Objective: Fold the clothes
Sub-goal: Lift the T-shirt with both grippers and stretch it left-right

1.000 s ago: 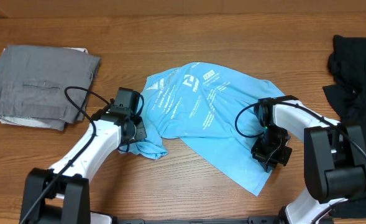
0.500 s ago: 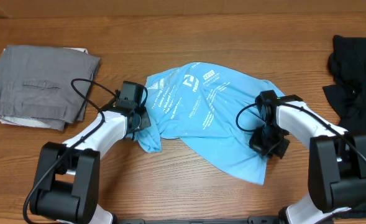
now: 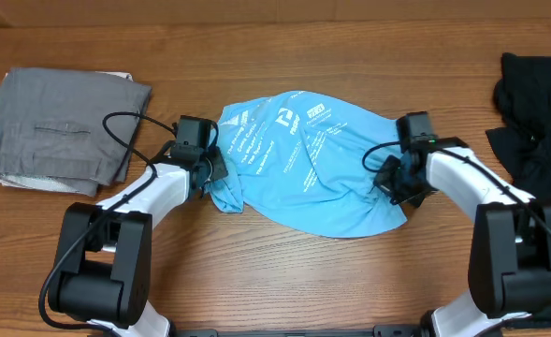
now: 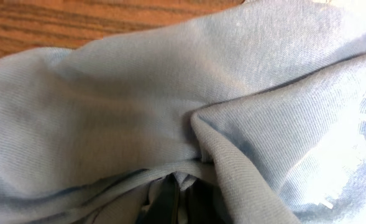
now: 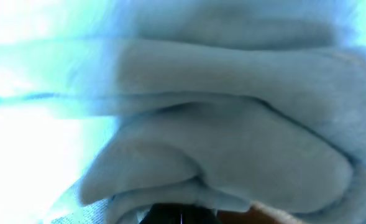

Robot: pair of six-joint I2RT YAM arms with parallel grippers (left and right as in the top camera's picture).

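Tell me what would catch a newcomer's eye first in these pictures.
The light blue T-shirt with white lettering lies crumpled in the middle of the table, pinched at either side by the left pincer and the right pincer. A gray folded garment lies at the far left, and black clothing sits at the right edge.

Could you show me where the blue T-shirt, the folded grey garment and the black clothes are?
light blue T-shirt (image 3: 298,154), overhead view, on its white-lettered middle.
folded grey garment (image 3: 60,131), overhead view, centre of its top layer.
black clothes (image 3: 537,103), overhead view, middle of the pile.
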